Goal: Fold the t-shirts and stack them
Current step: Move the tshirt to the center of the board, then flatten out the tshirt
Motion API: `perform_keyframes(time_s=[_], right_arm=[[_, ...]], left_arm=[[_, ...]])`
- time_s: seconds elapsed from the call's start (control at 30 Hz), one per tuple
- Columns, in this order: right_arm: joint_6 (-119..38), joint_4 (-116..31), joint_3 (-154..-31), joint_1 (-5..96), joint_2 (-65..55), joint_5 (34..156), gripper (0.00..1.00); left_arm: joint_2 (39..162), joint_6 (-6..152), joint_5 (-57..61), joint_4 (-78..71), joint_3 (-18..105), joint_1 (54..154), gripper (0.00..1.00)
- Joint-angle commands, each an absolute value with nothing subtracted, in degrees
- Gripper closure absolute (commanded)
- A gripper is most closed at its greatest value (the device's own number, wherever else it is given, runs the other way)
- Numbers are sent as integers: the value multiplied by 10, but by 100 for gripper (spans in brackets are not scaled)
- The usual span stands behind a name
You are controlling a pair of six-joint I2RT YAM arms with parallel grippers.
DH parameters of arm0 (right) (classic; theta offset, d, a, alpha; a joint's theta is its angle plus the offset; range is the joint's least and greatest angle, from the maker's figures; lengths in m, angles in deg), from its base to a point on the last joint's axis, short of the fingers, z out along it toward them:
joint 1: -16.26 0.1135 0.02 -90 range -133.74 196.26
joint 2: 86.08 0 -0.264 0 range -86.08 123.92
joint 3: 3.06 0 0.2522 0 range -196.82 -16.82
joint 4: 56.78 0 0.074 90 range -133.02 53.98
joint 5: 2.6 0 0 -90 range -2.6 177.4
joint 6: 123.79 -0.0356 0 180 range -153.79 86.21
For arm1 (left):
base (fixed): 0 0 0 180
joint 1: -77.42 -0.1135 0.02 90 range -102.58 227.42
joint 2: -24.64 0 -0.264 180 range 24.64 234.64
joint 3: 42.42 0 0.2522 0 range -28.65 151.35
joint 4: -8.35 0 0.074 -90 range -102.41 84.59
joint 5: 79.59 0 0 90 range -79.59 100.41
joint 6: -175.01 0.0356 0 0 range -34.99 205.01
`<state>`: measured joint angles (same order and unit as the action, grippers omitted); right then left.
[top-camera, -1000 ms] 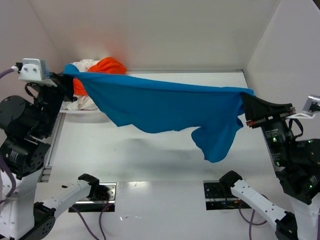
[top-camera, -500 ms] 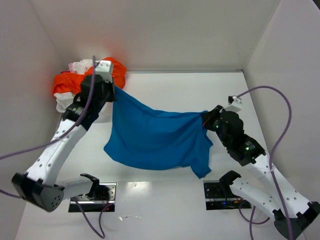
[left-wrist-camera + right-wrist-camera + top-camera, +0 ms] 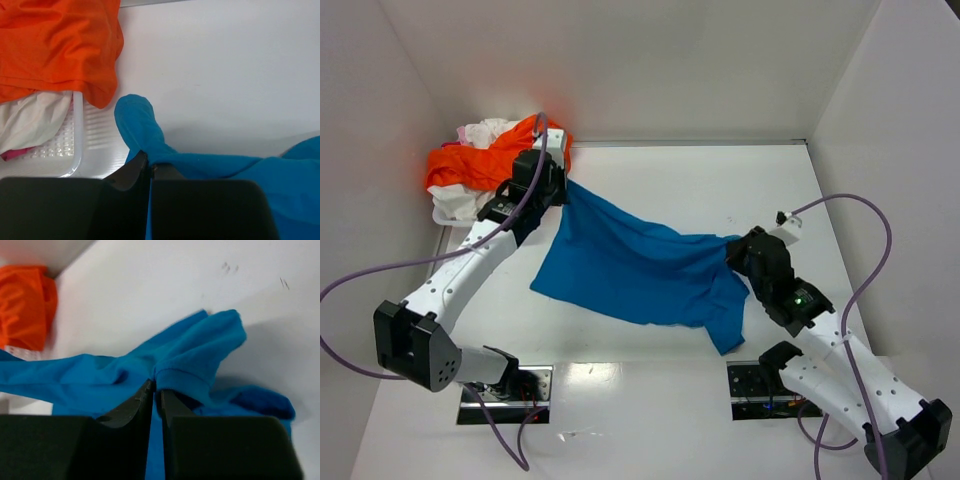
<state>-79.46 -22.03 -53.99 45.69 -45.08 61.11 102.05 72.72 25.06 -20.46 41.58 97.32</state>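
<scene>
The blue t-shirt [image 3: 640, 270] hangs spread and rumpled over the middle of the table, drawn out between both arms. My left gripper [image 3: 563, 190] is shut on its far left corner [image 3: 145, 135], close to the basket. My right gripper [image 3: 732, 248] pinches the shirt's right end at a hemmed edge [image 3: 200, 350]; in the right wrist view its jaws stand a sliver apart with blue cloth between them. An orange t-shirt [image 3: 470, 165] and a white one [image 3: 485, 130] are heaped at the back left.
The heap sits in a clear plastic basket [image 3: 75, 150] against the left wall. White walls close in the table at the back, left and right. Both arm bases and their purple cables [image 3: 860, 250] take up the near edge.
Both arms came down and inward from holding the blue t-shirt stretched high in the air. Its lower part now rests on the table. The right jaws have eased slightly apart.
</scene>
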Motion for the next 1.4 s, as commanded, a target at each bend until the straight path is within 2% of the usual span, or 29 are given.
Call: perform_keyframes(time_s=[0.0, 0.03, 0.07, 0.1, 0.17, 0.23, 0.27, 0.47, 0.7, 0.93, 1.17, 1.23, 1.3, 1.33, 1.37], right_arm=[[-839, -247, -503, 453, -465, 627, 83], [-839, -247, -496, 453, -465, 646, 77], [-848, -247, -489, 453, -471, 656, 66], [-854, -247, -476, 453, -477, 664, 35], [-854, -247, -471, 453, -477, 670, 22], [-854, -247, -476, 447, -471, 662, 4], [-859, -247, -476, 447, -471, 649, 0], [-852, -290, -490, 426, -389, 641, 0], [-806, -358, -478, 329, -287, 701, 0], [-777, -416, -466, 323, -225, 730, 0], [-744, -415, -542, 323, -114, 772, 6], [-731, -404, -556, 323, -94, 778, 10], [-726, -397, -566, 323, -79, 789, 22], [-726, -397, -566, 323, -72, 789, 28], [-726, -397, -566, 323, -72, 789, 45]], left_arm=[[1004, 713, 240, -177, 403, 969, 100], [998, 713, 233, -182, 397, 969, 100], [998, 713, 233, -188, 397, 969, 100], [991, 713, 228, -196, 391, 969, 100], [974, 713, 221, -202, 383, 969, 100], [967, 713, 199, -208, 367, 969, 100], [961, 713, 194, -213, 367, 969, 100], [941, 713, 187, -218, 351, 969, 100], [910, 723, 187, -218, 330, 969, 100], [915, 724, 174, -213, 323, 969, 100], [926, 729, 167, -213, 323, 969, 100], [926, 729, 167, -208, 323, 969, 100], [926, 729, 167, -208, 323, 969, 100], [926, 729, 167, -208, 323, 969, 100], [926, 729, 167, -208, 323, 969, 100]])
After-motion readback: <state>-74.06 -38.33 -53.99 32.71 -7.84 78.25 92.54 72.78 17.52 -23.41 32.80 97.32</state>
